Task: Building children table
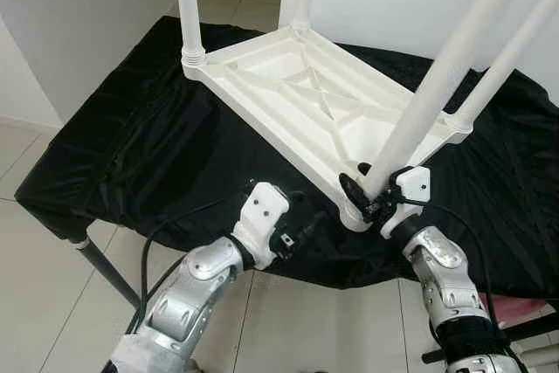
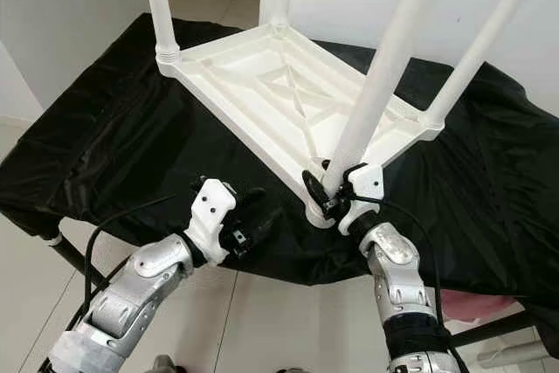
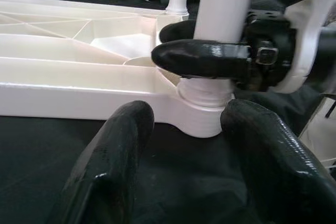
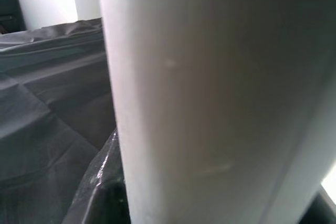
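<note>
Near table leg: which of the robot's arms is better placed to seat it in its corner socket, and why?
Right. The right gripper is shut on the near leg just above its socket; the left gripper is open beside it above the black cloth.

The upturned children's table (image 1: 306, 102) I work on is smooth white plastic with a soft sheen, its legs (image 1: 437, 85) alike. It lies on a thin black cloth (image 1: 131, 146), creased and faintly glossy. My fingers (image 3: 113, 166) are shiny black; my arms (image 1: 188, 294) are brushed silver metal.
</note>
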Controlling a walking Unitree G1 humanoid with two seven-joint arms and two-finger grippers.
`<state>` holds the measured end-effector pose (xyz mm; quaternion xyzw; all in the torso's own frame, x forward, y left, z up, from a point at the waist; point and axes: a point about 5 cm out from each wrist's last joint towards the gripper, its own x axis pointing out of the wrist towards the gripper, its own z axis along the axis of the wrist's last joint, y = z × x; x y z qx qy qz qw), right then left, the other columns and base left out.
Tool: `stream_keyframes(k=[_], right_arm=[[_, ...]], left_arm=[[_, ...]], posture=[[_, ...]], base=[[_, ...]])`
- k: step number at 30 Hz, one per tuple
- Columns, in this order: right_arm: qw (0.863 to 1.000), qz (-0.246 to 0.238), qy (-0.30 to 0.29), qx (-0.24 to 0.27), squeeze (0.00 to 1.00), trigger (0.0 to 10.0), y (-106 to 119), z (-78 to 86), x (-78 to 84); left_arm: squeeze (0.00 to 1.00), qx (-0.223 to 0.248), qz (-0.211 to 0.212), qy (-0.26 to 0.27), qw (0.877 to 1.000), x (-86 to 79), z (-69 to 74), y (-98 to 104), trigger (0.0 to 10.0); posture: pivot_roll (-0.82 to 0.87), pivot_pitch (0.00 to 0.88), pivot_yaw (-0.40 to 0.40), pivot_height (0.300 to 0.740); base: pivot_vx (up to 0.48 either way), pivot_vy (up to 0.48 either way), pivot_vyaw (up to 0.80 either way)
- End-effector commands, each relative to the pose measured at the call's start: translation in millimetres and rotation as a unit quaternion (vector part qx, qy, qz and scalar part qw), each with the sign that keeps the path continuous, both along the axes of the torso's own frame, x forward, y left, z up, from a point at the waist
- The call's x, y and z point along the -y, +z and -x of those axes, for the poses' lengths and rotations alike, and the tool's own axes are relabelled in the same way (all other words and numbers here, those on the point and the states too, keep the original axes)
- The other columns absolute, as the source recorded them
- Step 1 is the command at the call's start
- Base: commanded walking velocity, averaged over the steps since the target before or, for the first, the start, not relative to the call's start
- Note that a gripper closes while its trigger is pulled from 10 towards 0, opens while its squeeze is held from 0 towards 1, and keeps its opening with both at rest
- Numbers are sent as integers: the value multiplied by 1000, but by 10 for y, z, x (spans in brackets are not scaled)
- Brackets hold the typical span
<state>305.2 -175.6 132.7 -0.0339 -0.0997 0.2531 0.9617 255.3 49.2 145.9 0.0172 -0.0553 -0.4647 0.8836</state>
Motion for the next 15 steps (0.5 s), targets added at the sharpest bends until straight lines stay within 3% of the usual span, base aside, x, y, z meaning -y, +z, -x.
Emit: stream_keyframes(k=[1,5,6,7,11,15], right_arm=[[1000,7,5,-14,0,0,-61,3,29],[1000,6,5,-16,0,0,-84,11,52],[1000,2,-1,-16,0,2902,-85,19,59],[1000,-7,-10,-17,0,10000,-81,26,62],[999,-22,-34,-19,0,10000,-74,54,61],[987,-54,-150,-23,0,10000,-124,152,-7]], left_arm=[[0,2,-2,-43,999,43,58,2,10000],[0,1,-6,-36,999,52,44,-10,10000],[0,1,-7,-34,999,55,41,-13,10000],[0,2,-8,-34,999,55,38,-13,10000],[0,11,-17,-28,999,55,30,-17,10000],[0,29,-26,-6,999,57,-6,-16,10000]], posture=[[43,85,-74,740],[37,86,-74,740],[37,86,-74,740],[33,86,-75,740],[33,85,-74,740],[22,82,-74,740]], base=[[0,0,0],[0,0,0],[0,0,0],[0,0,0],[0,0,0],[0,0,0]])
